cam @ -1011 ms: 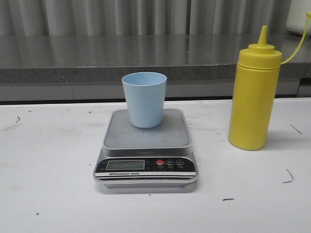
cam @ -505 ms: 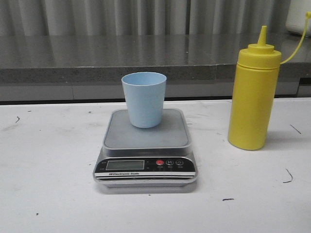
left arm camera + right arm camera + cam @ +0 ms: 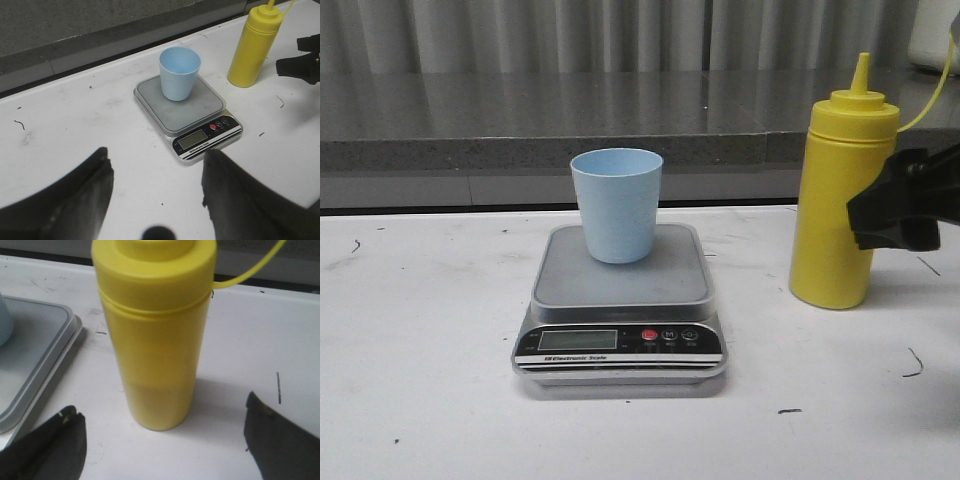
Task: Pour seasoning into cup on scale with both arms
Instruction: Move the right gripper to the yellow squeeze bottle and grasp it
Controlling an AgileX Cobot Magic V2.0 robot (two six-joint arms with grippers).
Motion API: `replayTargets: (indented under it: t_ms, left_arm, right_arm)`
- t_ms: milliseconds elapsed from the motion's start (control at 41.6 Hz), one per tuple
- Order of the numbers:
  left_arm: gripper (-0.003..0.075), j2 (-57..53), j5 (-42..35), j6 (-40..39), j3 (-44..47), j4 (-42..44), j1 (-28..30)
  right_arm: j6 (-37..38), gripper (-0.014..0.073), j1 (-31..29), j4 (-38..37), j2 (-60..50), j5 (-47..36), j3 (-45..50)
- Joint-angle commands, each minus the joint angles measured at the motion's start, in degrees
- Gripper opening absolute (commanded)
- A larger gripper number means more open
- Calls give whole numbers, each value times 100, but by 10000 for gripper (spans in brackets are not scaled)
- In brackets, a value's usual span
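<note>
You have the scale [image 3: 620,305] sitting near the middle of the white counter [image 3: 420,400], its black display panel facing the counter's front edge. The pale blue cup [image 3: 616,205] stands upright on the grey platform, toward the platform's back side and a little left of its centre, mouth open upward.

Toward the counter's right edge you see the seasoning [image 3: 842,190], a tall yellow squeeze bottle, upright on the counter surface and well apart from the scale. Its pointed nozzle is up, and the thin yellow tether arcs off from the cap toward the right.

Your right gripper [image 3: 905,205] reaches in from the right edge at the height of the bottle's middle. Its jaws are spread wide, and in the right wrist view the seasoning [image 3: 155,335] stands between the two finger tips with clear counter on either side, so nothing is clamped. Whether a tip touches the bottle you cannot tell.

Your left gripper [image 3: 155,192] hangs above the front left part of the counter, jaws apart and empty, with the scale [image 3: 187,107] and cup [image 3: 179,72] well beyond it.
</note>
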Motion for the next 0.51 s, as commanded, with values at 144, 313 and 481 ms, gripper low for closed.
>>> replayTargets:
  t_ms: [144, 313, 481]
  left_arm:
    - [386, 33, -435, -61, -151, -12, -29]
    - [386, 33, -435, -61, -151, -12, -29]
    - [386, 33, -435, -61, -151, -12, -29]
  right_arm:
    - [334, 654, 16, -189, 913, -1827, -99]
    - [345, 654, 16, -271, 1522, -2589, -168]
    - [345, 654, 16, -266, 2004, -2996, -402]
